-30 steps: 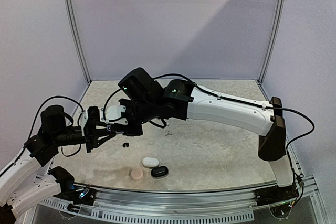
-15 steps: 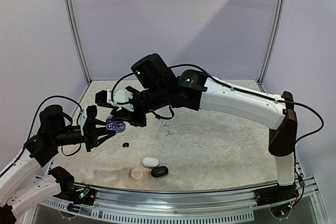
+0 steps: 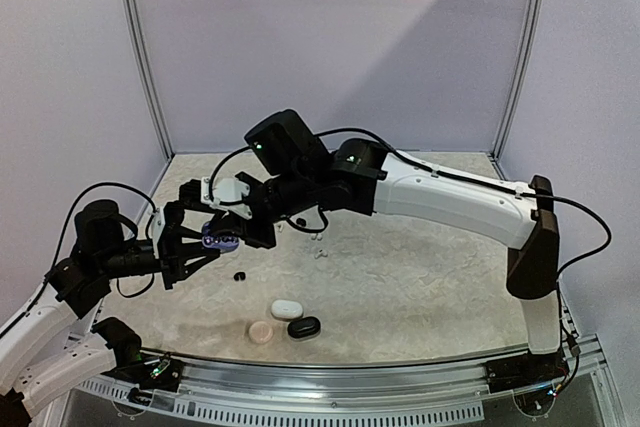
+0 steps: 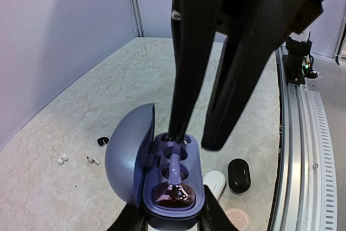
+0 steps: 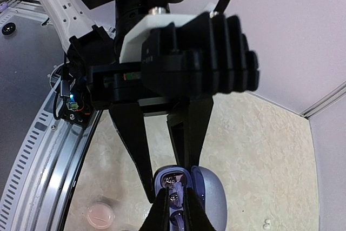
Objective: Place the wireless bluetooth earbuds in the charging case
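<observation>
My left gripper (image 3: 203,243) (image 4: 173,218) is shut on the open purple charging case (image 3: 221,238) (image 4: 162,209) (image 5: 174,178), held above the table with its lid (image 4: 128,155) swung to one side. A purple earbud (image 4: 175,169) lies along the case's slots. My right gripper (image 3: 233,233) (image 4: 195,140) (image 5: 177,210) reaches down onto the case, fingers almost together. One of its fingertips (image 4: 179,129) rests on the earbud's far end; I see nothing gripped between them. Loose earbuds lie on the table: a black one (image 3: 239,275) (image 4: 102,140) and white ones (image 3: 318,252) (image 4: 62,158).
A white case (image 3: 287,309) (image 4: 214,181), a black case (image 3: 304,327) (image 4: 238,175) and a round pink case (image 3: 261,332) (image 5: 100,215) sit near the table's front edge. A metal rail (image 4: 303,133) runs along that edge. Walls enclose the table at the back and sides.
The right gripper lifted off the case, then came back down onto it with its fingers narrower. The left gripper has kept the case still.
</observation>
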Available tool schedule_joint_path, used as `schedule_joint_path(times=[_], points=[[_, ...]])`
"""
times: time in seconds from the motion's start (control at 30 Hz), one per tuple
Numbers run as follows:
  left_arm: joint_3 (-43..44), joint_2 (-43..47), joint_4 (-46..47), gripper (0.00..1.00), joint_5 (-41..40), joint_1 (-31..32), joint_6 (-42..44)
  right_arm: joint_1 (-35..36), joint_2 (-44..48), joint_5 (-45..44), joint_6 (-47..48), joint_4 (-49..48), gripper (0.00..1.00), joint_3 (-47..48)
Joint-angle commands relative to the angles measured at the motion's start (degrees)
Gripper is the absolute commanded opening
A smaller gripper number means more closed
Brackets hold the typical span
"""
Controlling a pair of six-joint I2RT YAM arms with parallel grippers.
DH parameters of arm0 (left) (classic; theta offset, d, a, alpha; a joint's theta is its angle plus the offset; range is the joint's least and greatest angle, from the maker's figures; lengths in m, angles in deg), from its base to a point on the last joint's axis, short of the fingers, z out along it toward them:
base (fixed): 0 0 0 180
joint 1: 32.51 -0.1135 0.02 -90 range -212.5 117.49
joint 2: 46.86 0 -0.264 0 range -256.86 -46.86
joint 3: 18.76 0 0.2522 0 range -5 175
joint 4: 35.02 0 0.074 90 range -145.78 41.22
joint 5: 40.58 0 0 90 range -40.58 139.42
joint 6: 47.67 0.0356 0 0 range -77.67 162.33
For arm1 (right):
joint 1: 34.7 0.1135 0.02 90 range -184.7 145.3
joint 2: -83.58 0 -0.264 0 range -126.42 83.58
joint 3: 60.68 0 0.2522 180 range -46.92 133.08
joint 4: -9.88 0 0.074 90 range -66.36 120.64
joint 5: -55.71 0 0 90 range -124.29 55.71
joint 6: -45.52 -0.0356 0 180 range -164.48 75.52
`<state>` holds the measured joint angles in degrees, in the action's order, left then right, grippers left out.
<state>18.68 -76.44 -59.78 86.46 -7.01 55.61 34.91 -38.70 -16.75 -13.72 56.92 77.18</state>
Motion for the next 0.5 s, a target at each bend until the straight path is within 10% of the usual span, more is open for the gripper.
schedule_joint_path(times=[0.0, 0.47], points=[[0.2, 0.4, 1.0, 0.0, 0.4, 0.8, 0.1, -0.5, -2.7, 0.9, -1.0, 0.5, 0.1, 1.0], [0.2, 0.6, 2.4, 0.0, -0.1, 0.8, -0.3, -0.5, -5.4, 1.0, -1.3, 2.7, 0.04, 1.1]])
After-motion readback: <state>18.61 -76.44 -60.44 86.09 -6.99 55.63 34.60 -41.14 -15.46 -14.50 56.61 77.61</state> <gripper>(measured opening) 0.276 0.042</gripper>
